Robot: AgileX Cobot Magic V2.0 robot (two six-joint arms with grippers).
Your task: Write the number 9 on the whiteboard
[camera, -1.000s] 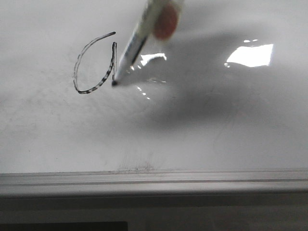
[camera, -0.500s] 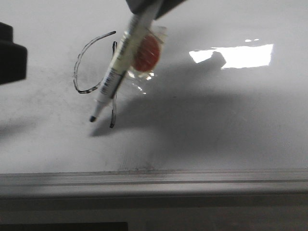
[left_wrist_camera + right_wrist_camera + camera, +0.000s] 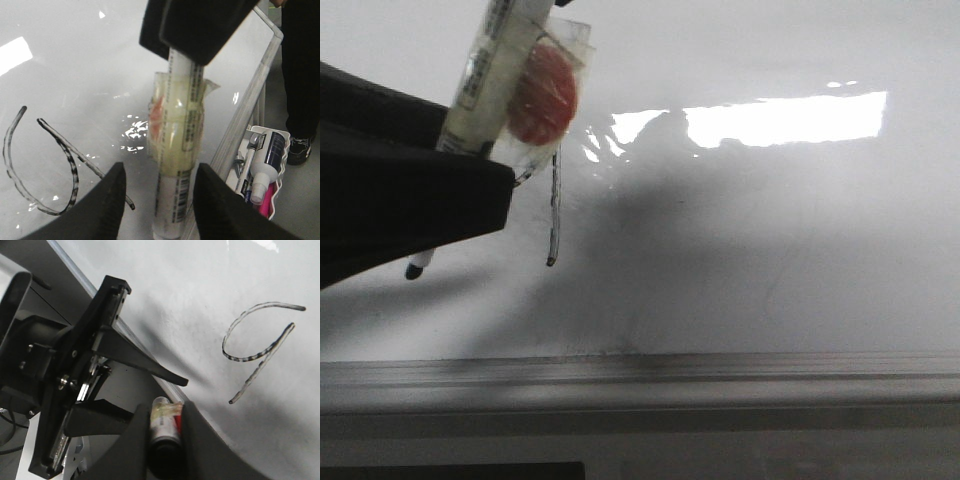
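R gripper (image 3: 165, 409): closed on the marker (image 3: 165, 432), fingers pressed on both sides of the barrel near its back end. In the front view the marker (image 3: 485, 75) comes down from the top edge, left of centre, tilted toward lower left. A red-orange disc (image 3: 542, 95) is stuck to the barrel under clear tape. The black tip shows at lower left of the frame, just under the L gripper's dark body. It sits left of the 9's stem and apart from it; can't tell if the tip touches the board.

L gripper (image 3: 160, 170): jaws spread wide, nothing gripped. In the L wrist view the marker barrel stands between the two fingers, w/ a gap showing on each side. In the front view the L gripper (image 3: 400, 200) fills the left edge as a dark wedge, in front of the marker's lower part.

The number 9 (image 3: 264, 358): thin patchy black line w/ an open loop and a straight stem, seen whole in the R wrist view. In the front view the stem (image 3: 554, 215) shows, left of centre; the loop is mostly hidden behind the marker and its taped disc.

The whiteboard (image 3: 770, 250): glossy, w/ a bright glare patch at upper right and grey shadow at centre. Grey rail (image 3: 640, 375) runs across the bottom of the front view.

L wrist view also shows a tray (image 3: 280, 165) beside the board edge, holding a spray bottle (image 3: 265, 165) and pens.
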